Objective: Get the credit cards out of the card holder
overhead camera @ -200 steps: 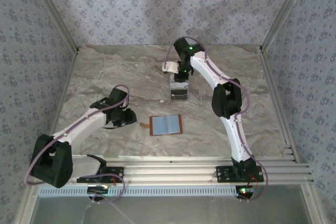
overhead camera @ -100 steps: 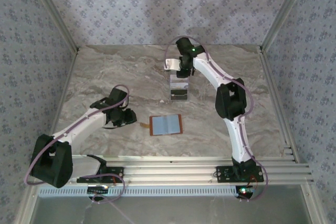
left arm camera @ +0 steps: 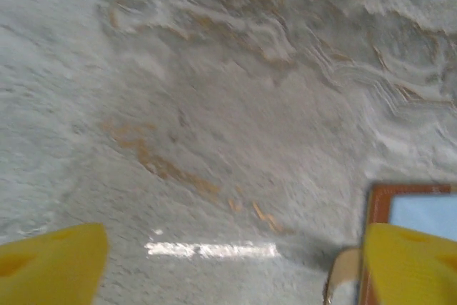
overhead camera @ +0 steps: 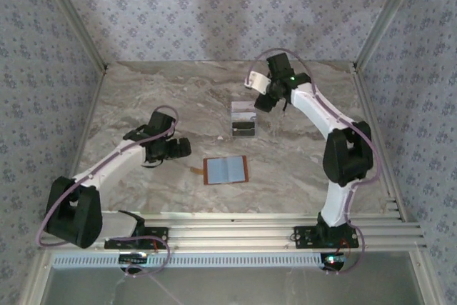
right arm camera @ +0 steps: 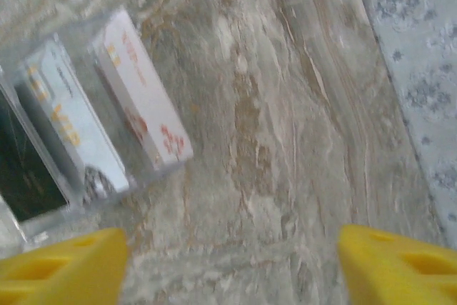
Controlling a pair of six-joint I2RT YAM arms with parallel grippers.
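The card holder (overhead camera: 226,170) lies open and flat on the marble table, tan with grey lining, its tab (overhead camera: 194,171) pointing left. Its corner and tab show in the left wrist view (left arm camera: 414,208). The credit cards sit in a clear tray (overhead camera: 233,121): a white one, a pale one (overhead camera: 243,111) and a dark one (overhead camera: 244,131). In the right wrist view a white card with red print (right arm camera: 143,101), a pale card (right arm camera: 68,116) and a dark card (right arm camera: 21,166) stand in it. My left gripper (overhead camera: 183,149) (left arm camera: 232,266) is open, left of the holder. My right gripper (overhead camera: 262,103) (right arm camera: 228,262) is open, right of the tray.
Metal frame posts and patterned walls close in the table on the left, back and right. An aluminium rail (overhead camera: 250,233) carries both arm bases at the near edge. Bare marble lies between the tray and the right wall.
Both grippers have opened. The right arm has swung right, away from above the tray. The left gripper has shifted slightly away from the holder.
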